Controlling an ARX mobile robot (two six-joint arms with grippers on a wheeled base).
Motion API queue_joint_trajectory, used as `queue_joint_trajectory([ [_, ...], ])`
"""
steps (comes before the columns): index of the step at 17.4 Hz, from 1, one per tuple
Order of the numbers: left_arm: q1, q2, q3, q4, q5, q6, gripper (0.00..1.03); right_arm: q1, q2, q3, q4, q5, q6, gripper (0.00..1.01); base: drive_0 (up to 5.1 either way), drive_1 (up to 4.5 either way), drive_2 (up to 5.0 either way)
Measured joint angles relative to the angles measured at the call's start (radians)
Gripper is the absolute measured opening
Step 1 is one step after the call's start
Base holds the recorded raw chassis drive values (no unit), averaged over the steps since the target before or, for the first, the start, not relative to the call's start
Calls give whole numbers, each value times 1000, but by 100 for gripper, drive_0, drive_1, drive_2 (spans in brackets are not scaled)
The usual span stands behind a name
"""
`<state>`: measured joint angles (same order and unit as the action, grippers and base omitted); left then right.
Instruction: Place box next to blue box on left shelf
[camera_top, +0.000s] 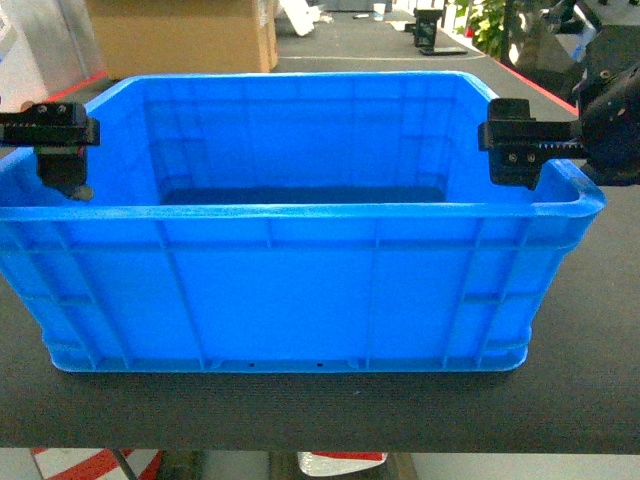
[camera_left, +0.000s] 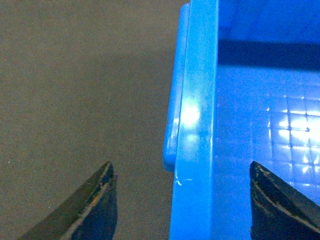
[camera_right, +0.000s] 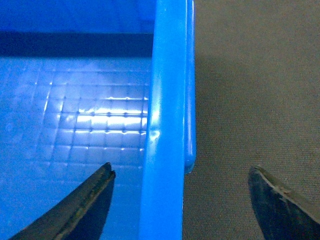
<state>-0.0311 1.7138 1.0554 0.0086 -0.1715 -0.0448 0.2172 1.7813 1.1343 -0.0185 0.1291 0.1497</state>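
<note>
Your box (camera_top: 290, 270) sits on the table (camera_top: 580, 400), unlifted. Left hand (camera_left: 182, 200) and right hand (camera_right: 182, 200) straddle its side rims, spread (neither pinching yet); carrying and shelving remain.

The crate (camera_top: 300, 290) is showing as moulded bright-blue plastic, its thick rim (camera_left: 197, 120) smooth and glossy and catching a white glare, while its floor (camera_right: 75, 125) is carrying a fine grid texture that is glinting in patches. The table (camera_top: 590, 380) under it is looking like dark, matt, finely grained cloth or rubber matting. The left gripper (camera_left: 182, 200) fingers (camera_left: 95, 205) are appearing matt black and scuffed along their edges, as are the right gripper (camera_right: 182, 200) fingers (camera_right: 280, 205). Beyond the table's far edge, a box (camera_top: 180, 35) is looking like plain brown cardboard.
</note>
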Motion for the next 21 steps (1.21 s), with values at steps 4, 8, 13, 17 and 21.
queue_joint_trajectory([
  [4, 0, 8, 10, -23, 0, 0, 38, 0, 4, 6, -6, 0, -5, 45, 0, 0, 0],
  [8, -9, -5, 16, -72, 63, -35, 10, 4, 4, 8, -12, -6, 3, 11, 0, 0, 0],
  [13, -29, -40, -13, -34, 33, -61, 9, -3, -19, -29, 30, -7, 15, 10, 0, 0, 0],
  [17, -84, -134, -91, 23, -14, -62, 9, -22, -133, -153, 93, 23, 18, 10, 0, 0, 0],
  [21, -125, -272, -163, 81, -56, -66, 9, -31, -288, -275, 179, 43, 17, 10, 0, 0, 0],
])
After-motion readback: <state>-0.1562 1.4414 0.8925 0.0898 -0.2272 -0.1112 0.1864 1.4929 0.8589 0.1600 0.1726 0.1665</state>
